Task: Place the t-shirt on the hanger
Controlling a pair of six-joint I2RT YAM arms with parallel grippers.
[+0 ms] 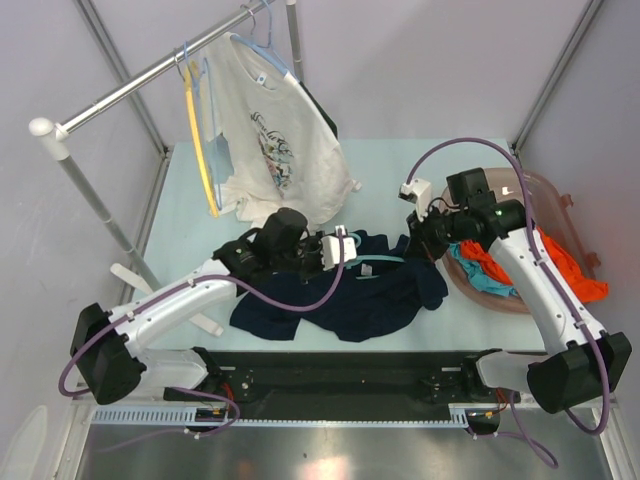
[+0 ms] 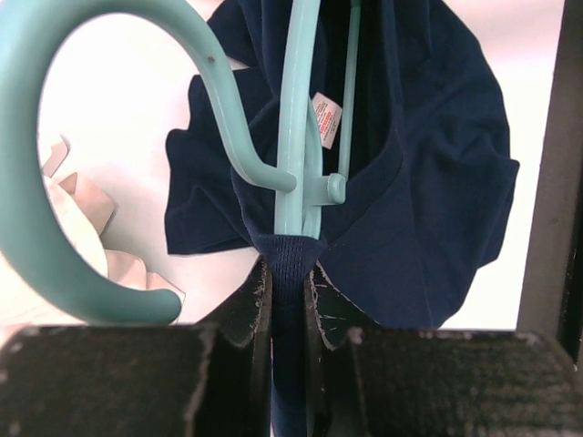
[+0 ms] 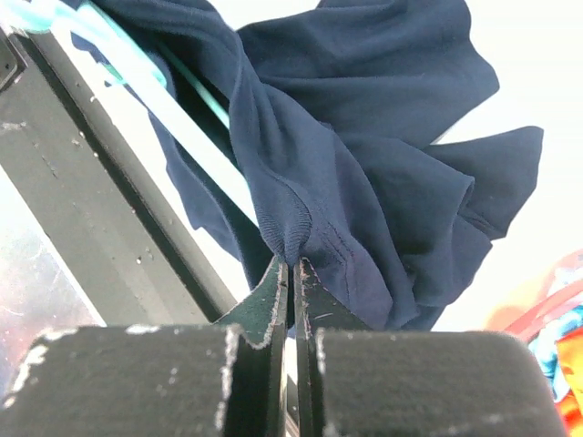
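The navy t-shirt (image 1: 335, 300) lies bunched on the table between both arms. The teal hanger (image 2: 296, 137) runs into its neck opening beside the white label (image 2: 325, 118), and its curved hook (image 2: 36, 200) sticks out on the far side. A short piece of the hanger (image 1: 377, 263) shows at the collar from above. My left gripper (image 2: 290, 270) is shut on the ribbed collar just below the hanger's neck. My right gripper (image 3: 292, 262) is shut on a fold of the t-shirt's (image 3: 364, 182) ribbed edge, with a hanger arm (image 3: 196, 146) slanting past on its left.
At the back left, a metal rail (image 1: 150, 72) carries a white printed t-shirt (image 1: 275, 150), a yellow hanger (image 1: 200, 155) and a pale blue one. A pinkish basin (image 1: 565, 215) with orange and teal garments sits at the right, close to the right arm.
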